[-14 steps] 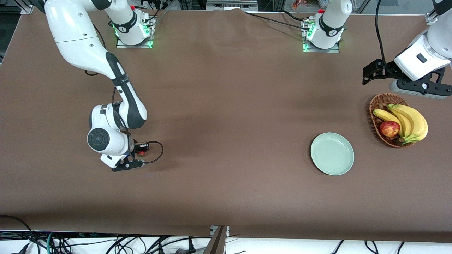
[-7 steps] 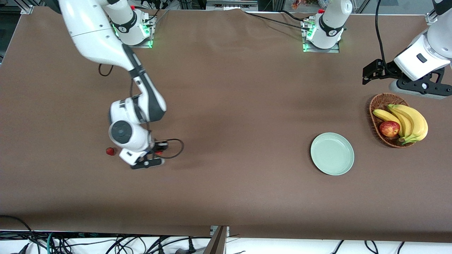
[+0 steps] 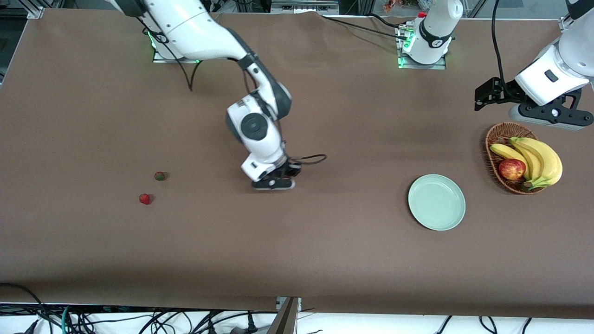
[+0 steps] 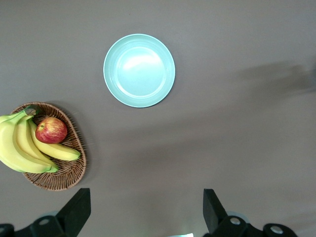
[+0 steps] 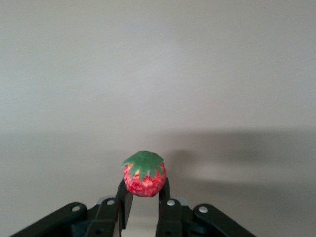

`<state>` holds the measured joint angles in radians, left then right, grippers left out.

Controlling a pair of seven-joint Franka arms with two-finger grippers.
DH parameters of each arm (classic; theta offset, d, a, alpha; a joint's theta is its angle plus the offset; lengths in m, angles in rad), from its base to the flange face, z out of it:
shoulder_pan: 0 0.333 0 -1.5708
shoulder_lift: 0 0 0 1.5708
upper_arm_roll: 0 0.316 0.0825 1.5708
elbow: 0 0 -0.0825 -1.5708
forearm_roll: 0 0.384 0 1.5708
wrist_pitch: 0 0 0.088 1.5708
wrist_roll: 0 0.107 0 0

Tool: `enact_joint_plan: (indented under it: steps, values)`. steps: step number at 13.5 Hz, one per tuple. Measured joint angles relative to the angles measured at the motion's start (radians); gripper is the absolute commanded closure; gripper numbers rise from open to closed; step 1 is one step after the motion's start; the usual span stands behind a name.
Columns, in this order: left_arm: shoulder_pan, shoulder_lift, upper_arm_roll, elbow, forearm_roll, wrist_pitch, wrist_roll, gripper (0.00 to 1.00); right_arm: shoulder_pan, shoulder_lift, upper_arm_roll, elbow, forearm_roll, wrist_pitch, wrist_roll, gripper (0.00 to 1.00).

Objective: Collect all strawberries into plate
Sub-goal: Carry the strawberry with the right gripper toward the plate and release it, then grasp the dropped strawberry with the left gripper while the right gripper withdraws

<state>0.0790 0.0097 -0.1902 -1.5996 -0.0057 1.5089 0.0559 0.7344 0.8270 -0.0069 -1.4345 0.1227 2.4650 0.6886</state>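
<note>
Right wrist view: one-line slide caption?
Right gripper shut on a strawberry, green cap showing, held above the bare brown table.

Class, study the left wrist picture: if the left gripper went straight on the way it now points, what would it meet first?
Probably bare table. The left gripper is open, pointing down; the plate and basket sit off its line, though depth is unclear.
</note>
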Motion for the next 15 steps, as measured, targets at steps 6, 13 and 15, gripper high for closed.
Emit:
enact_joint_plan:
  steps: [6, 13, 15]
  values:
    - [0.002, 0.0, 0.003, 0.0, 0.0, 0.0, 0.0, 0.0, 0.095, 0.13, 0.06, 0.18, 0.011, 0.125, 0.127, 1.0]
    - [0.002, 0.001, 0.004, 0.0, 0.0, 0.0, 0.0, 0.0, 0.108, 0.2, 0.083, 0.228, 0.011, 0.245, 0.156, 0.0]
    - [0.002, 0.001, 0.004, 0.0, 0.0, 0.0, 0.0, 0.0, 0.091, 0.188, 0.07, 0.27, 0.011, 0.152, 0.156, 0.0]
